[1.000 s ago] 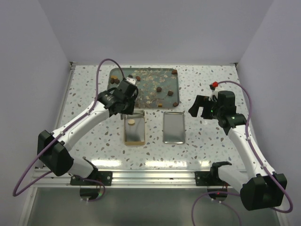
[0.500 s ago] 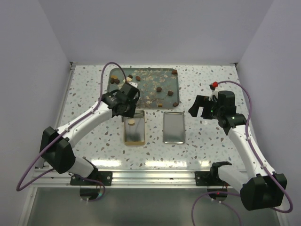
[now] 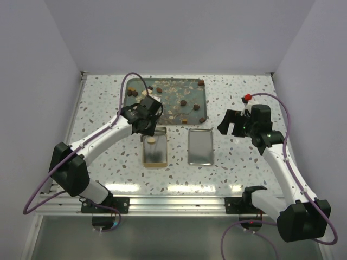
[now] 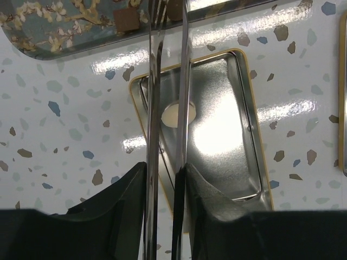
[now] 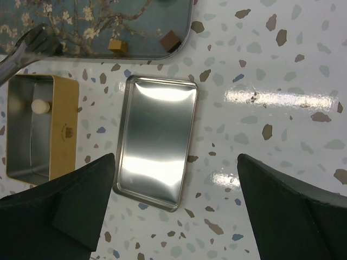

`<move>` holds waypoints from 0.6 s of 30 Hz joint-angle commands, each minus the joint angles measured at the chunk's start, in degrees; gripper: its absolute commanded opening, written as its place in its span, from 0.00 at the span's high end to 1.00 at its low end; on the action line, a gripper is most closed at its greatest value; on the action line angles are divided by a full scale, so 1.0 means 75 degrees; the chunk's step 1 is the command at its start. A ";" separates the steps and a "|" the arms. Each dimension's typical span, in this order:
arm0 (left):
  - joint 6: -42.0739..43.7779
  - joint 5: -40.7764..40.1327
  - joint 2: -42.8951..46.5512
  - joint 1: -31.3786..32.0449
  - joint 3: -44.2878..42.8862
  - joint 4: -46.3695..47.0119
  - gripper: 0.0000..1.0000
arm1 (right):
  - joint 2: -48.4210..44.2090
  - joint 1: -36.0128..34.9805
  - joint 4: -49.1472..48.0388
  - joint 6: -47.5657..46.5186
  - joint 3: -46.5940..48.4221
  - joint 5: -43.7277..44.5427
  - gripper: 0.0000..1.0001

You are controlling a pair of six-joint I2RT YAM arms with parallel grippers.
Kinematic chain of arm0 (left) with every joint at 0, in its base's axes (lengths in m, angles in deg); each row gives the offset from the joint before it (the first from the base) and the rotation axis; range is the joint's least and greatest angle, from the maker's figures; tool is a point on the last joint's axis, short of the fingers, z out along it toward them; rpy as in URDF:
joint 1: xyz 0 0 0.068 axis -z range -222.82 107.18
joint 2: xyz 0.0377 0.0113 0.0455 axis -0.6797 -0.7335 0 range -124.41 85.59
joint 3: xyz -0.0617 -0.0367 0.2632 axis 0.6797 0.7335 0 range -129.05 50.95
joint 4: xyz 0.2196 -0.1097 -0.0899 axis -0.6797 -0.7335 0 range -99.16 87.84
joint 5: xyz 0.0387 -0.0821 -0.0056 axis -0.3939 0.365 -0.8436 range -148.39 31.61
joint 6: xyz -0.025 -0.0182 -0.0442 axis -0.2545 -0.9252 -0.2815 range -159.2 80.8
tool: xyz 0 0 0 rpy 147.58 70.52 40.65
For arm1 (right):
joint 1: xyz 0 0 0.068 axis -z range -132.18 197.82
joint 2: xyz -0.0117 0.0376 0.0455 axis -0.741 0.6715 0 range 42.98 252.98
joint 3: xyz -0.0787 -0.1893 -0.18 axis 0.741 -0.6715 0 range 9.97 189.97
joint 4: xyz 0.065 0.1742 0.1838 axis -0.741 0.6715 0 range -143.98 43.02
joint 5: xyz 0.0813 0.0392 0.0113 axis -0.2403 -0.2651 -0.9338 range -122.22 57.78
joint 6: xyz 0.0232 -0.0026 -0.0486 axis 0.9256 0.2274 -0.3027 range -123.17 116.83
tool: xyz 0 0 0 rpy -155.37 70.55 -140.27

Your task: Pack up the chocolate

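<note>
Presently one cream-white piece (image 4: 172, 115) of chocolate is seen lying on the floor of the open gold tin (image 4: 217, 146), near its far end — the only piece packed. The other chocolate is scattered on the flowered tray (image 3: 192, 92) just beyond the tin, among pale printed blossoms: several dark pieces (image 3: 183, 102) across it, and a square brown one (image 4: 127, 19) by the tray's near edge.

A pair of metal tweezers (image 4: 154, 108) is gripped by the left gripper (image 4: 165, 179), its jaws pressed against the two blades. The blades are held to a narrow gap and reach over the tin to the tray's edge. Whether anything is pinched at the tips cannot be told, since they are cut off at the top of the wrist view. The right gripper (image 5: 176, 157) is held above the table (image 3: 227, 162) near the loose lid (image 5: 157, 141), jaws spread wide, nothing between them.

The step in hand is judged to be the fetching of a second piece. Next, the tips must be set astride one piece and squeezed gently — a hard pinch could flick it away — then carried over the tin.
</note>
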 commanded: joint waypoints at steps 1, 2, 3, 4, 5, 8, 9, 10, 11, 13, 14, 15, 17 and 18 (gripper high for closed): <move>0.0297 -0.0147 0.0037 0.0013 -0.0151 0.0046 0.64 | -0.0130 -0.0030 -0.0094 -0.0051 0.0027 -0.0090 0.02; 0.0320 -0.0159 0.0049 0.0024 -0.0175 0.0011 0.65 | -0.0130 -0.0030 -0.0094 -0.0040 0.0039 -0.0090 0.02; 0.0332 -0.0194 0.0060 0.0013 -0.0210 -0.0013 0.66 | -0.0142 -0.0030 -0.0094 -0.0040 0.0039 -0.0090 0.02; 0.0332 -0.0218 0.0107 0.0024 -0.0280 -0.0036 0.67 | -0.0142 -0.0030 -0.0094 -0.0040 0.0039 -0.0090 0.02; 0.0355 -0.0241 0.0130 0.0013 -0.0315 -0.0071 0.67 | -0.0142 -0.0030 -0.0082 -0.0040 0.0039 -0.0090 0.02; 0.0402 -0.0417 0.0283 0.0013 -0.0502 -0.0107 0.69 | -0.0153 -0.0030 -0.0082 -0.0040 0.0050 -0.0078 0.02; 0.0414 -0.0522 0.0341 0.0024 -0.0619 -0.0119 0.69 | -0.0153 -0.0030 -0.0070 -0.0040 0.0050 -0.0078 0.02; 0.0426 -0.0546 0.0458 0.0024 -0.0678 -0.0119 0.69 | -0.0165 -0.0030 -0.0070 -0.0040 0.0062 -0.0066 0.02; 0.0472 -0.0569 0.0517 0.0024 -0.0748 -0.0119 0.69 | -0.0154 -0.0030 -0.0059 -0.0051 0.0085 -0.0066 0.02; 0.0484 -0.0570 0.0657 0.0024 -0.0936 -0.0130 0.70 | -0.0153 -0.0030 -0.0070 -0.0051 0.0097 -0.0066 0.02; 0.0473 -0.0570 0.0704 0.0024 -0.0983 -0.0165 0.70 | -0.0153 -0.0030 -0.0070 -0.0075 0.0109 -0.0055 0.02; 0.0473 -0.0523 0.0786 0.0013 -0.1030 -0.0177 0.70 | -0.0142 -0.0030 -0.0082 -0.0063 0.0109 -0.0055 0.02; 0.0450 -0.0464 0.0880 0.0013 -0.1019 -0.0224 0.70 | -0.0095 -0.0030 -0.0105 -0.0063 0.0109 -0.0055 0.02; 0.0438 -0.0395 0.0985 0.0024 -0.0949 -0.0236 0.71 | -0.0083 -0.0030 -0.0105 -0.0063 0.0132 -0.0055 0.02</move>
